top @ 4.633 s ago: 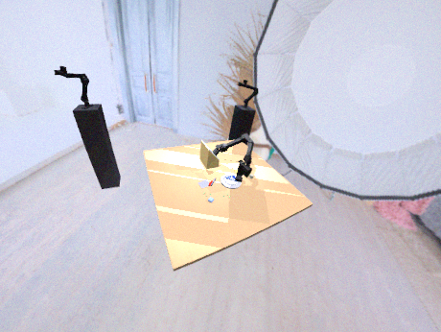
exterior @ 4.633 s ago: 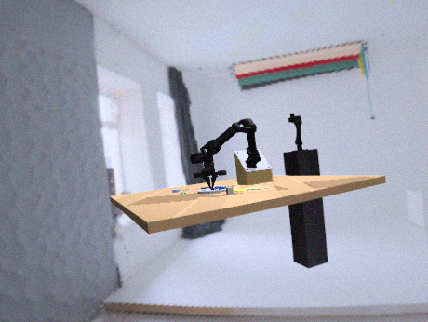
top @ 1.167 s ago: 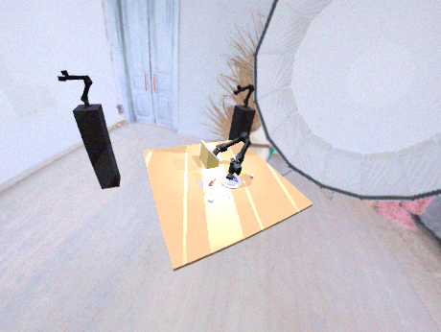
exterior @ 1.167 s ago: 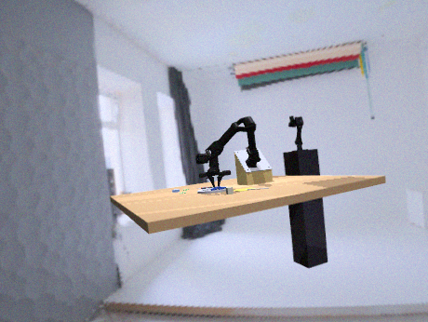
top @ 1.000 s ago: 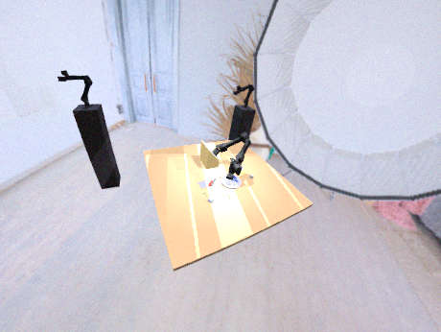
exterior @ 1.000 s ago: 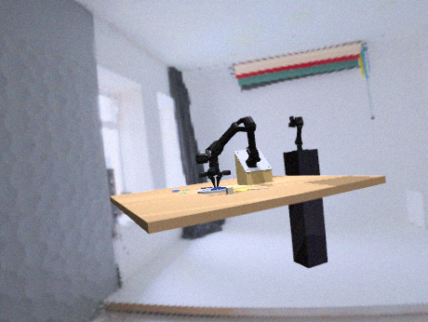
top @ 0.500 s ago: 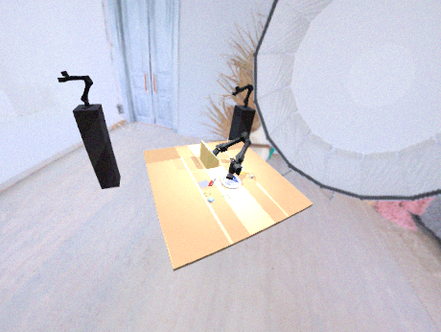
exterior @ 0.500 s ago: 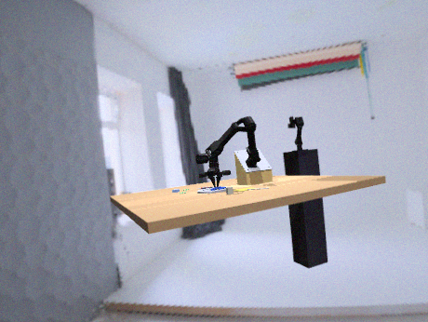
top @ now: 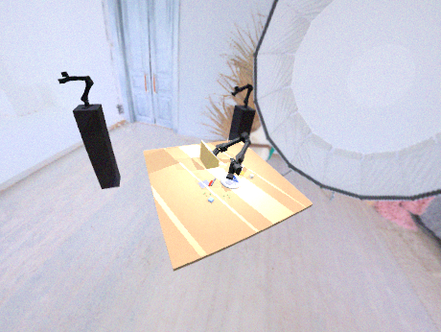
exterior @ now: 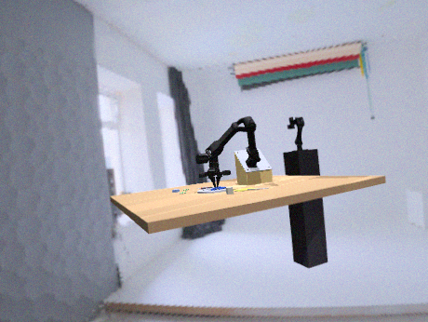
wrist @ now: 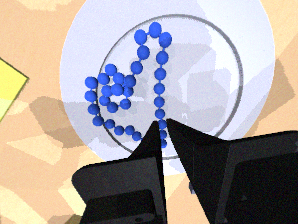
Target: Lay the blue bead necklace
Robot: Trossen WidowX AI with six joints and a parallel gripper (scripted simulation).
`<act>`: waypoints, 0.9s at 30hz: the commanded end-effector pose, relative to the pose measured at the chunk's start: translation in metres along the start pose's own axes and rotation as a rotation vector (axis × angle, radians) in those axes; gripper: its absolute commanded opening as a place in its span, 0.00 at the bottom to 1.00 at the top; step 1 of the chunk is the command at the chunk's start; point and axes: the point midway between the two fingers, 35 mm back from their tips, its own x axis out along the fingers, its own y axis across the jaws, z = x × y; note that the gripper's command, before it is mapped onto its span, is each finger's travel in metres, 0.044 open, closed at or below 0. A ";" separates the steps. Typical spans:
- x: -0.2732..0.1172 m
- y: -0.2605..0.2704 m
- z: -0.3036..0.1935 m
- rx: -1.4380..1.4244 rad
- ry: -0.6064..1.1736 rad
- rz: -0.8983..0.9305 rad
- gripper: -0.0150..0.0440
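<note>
The blue bead necklace (wrist: pixel 159 88) (exterior: pixel 220 188) lies on the round white bead board (wrist: pixel 260 65) (top: pixel 233 186) (exterior: pixel 203 191). In the wrist view one strand runs straight down to the fingers, a loop bends at the top, and a bunched cluster lies at the left. Some left beads are over or outside the dark ring groove (wrist: pixel 242 80); most others lie inside it. My gripper (wrist: pixel 161 123) (exterior: pixel 216 187) is shut on the lower end of the straight strand, low over the board near the groove's lower part. The fingers partly hide the lowest beads and the groove there.
A yellow sheet (wrist: pixel 11 90) lies left of the board in the wrist view. A small grey cube (exterior: pixel 229 191) (top: pixel 251 176) is beside the board. A box with a slanted panel (exterior: pixel 255 177) (top: pixel 208 157) stands behind. A red piece (top: pixel 211 182) and a blue block (top: pixel 210 200) (exterior: pixel 175 191) lie on the table.
</note>
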 end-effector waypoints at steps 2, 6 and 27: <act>-0.002 0.000 0.000 0.001 0.000 0.002 0.25; -0.006 0.001 -0.001 0.005 -0.002 0.004 0.25; -0.004 -0.009 0.001 0.001 0.000 0.001 0.57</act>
